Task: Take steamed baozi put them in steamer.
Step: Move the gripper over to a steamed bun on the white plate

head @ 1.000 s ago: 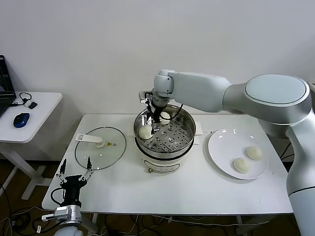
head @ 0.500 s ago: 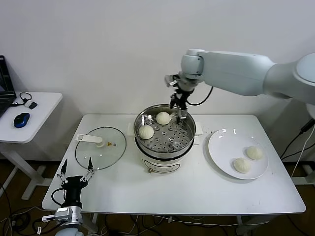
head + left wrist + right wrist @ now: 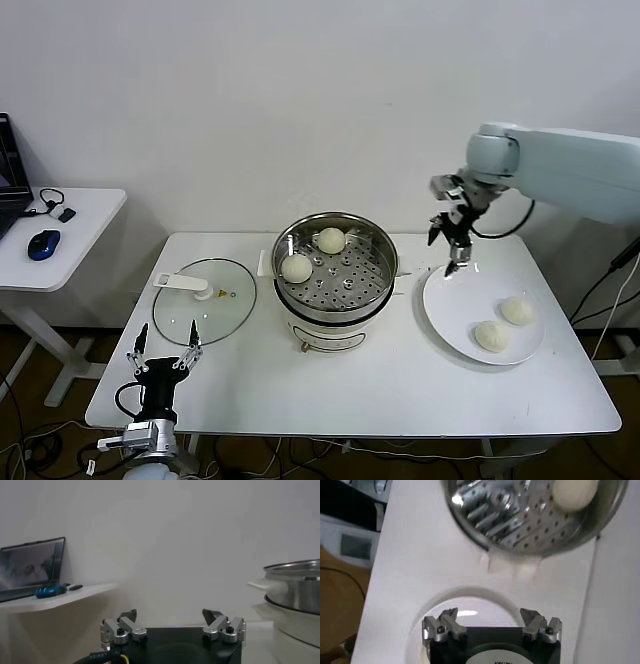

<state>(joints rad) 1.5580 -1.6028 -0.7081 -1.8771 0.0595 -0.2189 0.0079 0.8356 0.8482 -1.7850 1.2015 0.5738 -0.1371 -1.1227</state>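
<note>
While two baozi lie nearby, the right hand hangs wide open, empty.

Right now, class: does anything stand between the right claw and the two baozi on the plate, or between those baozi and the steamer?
Nothing visible does. The right claw hangs open over the plate, empty. The two baozi lie uncovered. The steamer is open, its lid lying on the table beside it.

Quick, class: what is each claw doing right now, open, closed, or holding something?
Left claw: open, empty, held above the table's front edge.
Right claw: open, empty, above the far rim of the plate.
</note>
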